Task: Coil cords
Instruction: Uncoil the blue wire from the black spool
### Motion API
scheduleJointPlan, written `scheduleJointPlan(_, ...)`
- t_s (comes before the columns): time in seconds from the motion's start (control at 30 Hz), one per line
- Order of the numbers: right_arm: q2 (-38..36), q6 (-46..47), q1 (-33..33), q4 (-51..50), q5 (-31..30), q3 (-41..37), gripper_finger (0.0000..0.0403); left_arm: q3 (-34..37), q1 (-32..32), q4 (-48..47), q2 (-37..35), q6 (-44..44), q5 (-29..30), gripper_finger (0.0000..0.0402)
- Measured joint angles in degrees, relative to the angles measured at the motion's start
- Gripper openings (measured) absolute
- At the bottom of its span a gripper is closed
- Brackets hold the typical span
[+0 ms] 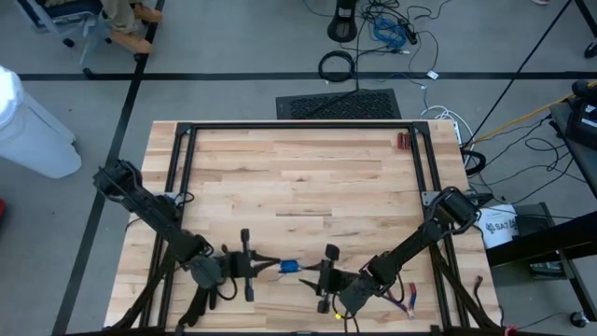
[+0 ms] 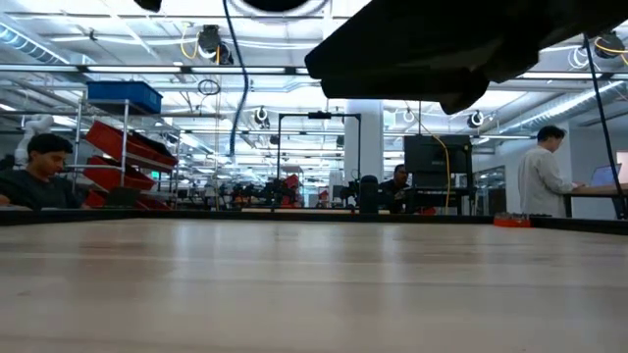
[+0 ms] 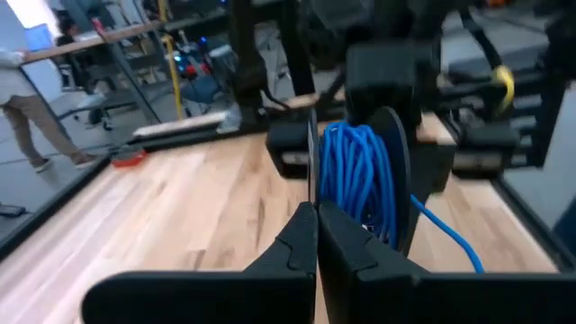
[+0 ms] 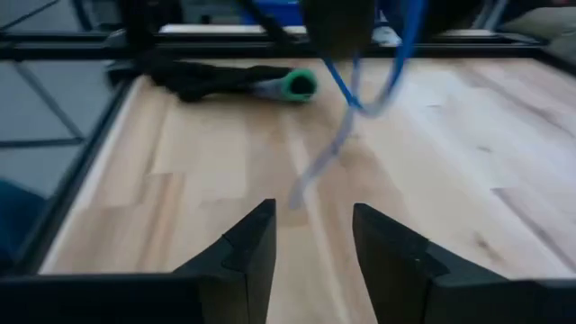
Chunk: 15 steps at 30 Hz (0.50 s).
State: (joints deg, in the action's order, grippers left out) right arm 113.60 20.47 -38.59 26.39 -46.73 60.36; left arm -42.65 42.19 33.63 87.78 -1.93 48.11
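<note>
The cord (image 3: 360,175) is thin and blue, wound between two dark discs into a small reel (image 1: 289,267) that is off the table near the front edge. My left gripper (image 3: 317,220) is shut at the reel's near disc, coming from the table's left. A slack tail of cord (image 4: 346,99) hangs from the reel, and its pale end (image 4: 310,175) dangles over the wood. My right gripper (image 4: 310,238) stands open just to the right of the reel (image 1: 315,273), its fingers on either side of the tail's end with nothing between them. My left gripper pinches the rim of the reel's thin near disc (image 3: 312,193) between its two shut fingers. The fingers lie about level and come from the table's left. The reel stands on edge, lifted clear of the table, and the cord's tail (image 3: 450,238) trails slack from it.
A dark tool with a green end (image 4: 288,85) lies on the wood toward the table's left. A small red thing (image 1: 403,140) sits at the far right by the black frame rail (image 1: 298,124). Bare wood (image 1: 298,187) fills the middle and far part. People show beyond the table in the low view.
</note>
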Motion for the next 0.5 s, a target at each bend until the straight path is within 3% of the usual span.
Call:
scheduleJointPlan(0.23, 0.0, -0.4, 0.9, 6.0, -1.5, 0.0, 0.0133, 0.0, 0.0, 2.1, -2.4, -0.7, 3.1, 0.0001)
scheduleJointPlan(0.43, 0.0, -3.4, 1.8, 5.7, -1.9, 3.2, 0.0132, 0.0, -0.1, 4.2, -2.5, -1.6, 3.3, 0.0001)
scheduleJointPlan(0.5, 0.0, -4.1, 1.8, 4.5, -4.8, 3.9, 0.0132, 0.0, -0.1, 4.6, -2.5, -1.6, 3.4, 0.0001)
